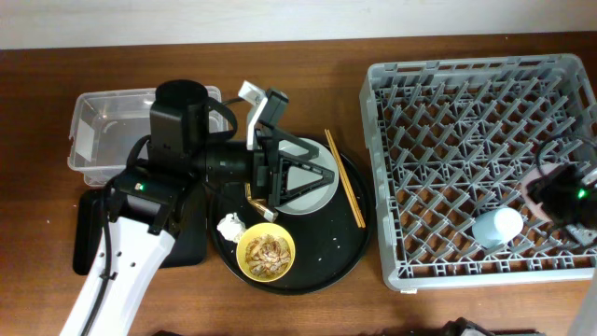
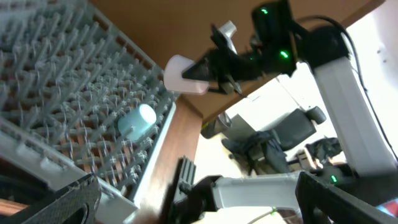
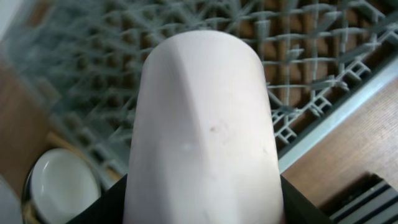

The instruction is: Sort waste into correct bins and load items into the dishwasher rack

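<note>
My right gripper [image 1: 552,189] is shut on the pink cup [image 3: 205,112] and holds it above the right side of the grey dishwasher rack [image 1: 438,112]. The left wrist view also shows the pink cup [image 2: 185,74]. The blue cup [image 1: 496,227] stands upside down in the rack. My left gripper [image 1: 312,177] is open and empty, turned sideways over the pale green plate [image 1: 320,194]. The chopsticks [image 1: 344,177] lie right of the plate. The yellow bowl [image 1: 267,254] holds food scraps. A white tissue [image 1: 230,226] lies beside the bowl. A bit of gold wrapper [image 1: 254,199] shows under the left gripper.
The plate, bowl, tissue and chopsticks sit on a large round black tray [image 1: 350,247]. The clear tub [image 1: 98,131] stands at the back left. The shallow black rectangular tray [image 1: 187,241] lies in front of it, mostly hidden under my left arm.
</note>
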Controlling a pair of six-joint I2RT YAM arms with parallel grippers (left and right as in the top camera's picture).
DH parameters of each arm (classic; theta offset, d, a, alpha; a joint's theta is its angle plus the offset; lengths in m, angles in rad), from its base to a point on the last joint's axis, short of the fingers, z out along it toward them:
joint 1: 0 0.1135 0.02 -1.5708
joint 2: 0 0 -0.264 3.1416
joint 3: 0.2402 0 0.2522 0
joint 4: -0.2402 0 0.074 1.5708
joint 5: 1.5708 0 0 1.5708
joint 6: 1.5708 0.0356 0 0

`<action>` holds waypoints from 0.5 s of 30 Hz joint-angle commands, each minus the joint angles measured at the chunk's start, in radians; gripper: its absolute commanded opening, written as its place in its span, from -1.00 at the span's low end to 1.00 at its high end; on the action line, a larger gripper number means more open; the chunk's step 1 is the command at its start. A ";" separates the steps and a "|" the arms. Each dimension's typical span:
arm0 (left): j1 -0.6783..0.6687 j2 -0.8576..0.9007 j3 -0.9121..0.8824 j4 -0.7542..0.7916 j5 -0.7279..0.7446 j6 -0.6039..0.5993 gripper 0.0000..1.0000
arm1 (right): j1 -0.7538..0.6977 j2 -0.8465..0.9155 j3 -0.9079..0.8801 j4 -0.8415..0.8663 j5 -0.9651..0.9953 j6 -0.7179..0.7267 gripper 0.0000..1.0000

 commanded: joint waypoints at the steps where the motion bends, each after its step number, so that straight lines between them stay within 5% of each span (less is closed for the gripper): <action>1: -0.001 -0.008 0.008 -0.041 -0.005 0.006 1.00 | -0.118 0.216 0.000 0.034 0.052 0.030 0.01; 5: -0.001 -0.008 0.008 -0.040 -0.005 0.006 1.00 | -0.199 0.416 0.000 0.109 0.017 0.078 0.09; 8: -0.001 -0.008 0.008 -0.040 -0.005 0.006 1.00 | -0.203 0.454 0.000 0.140 -0.037 0.077 0.65; 10: -0.001 -0.008 0.008 -0.045 -0.004 0.006 1.00 | -0.203 0.439 0.018 0.113 -0.104 0.065 0.79; 15: -0.001 -0.012 0.008 -0.079 -0.059 0.006 1.00 | -0.159 0.235 0.202 -0.038 -0.380 -0.140 0.73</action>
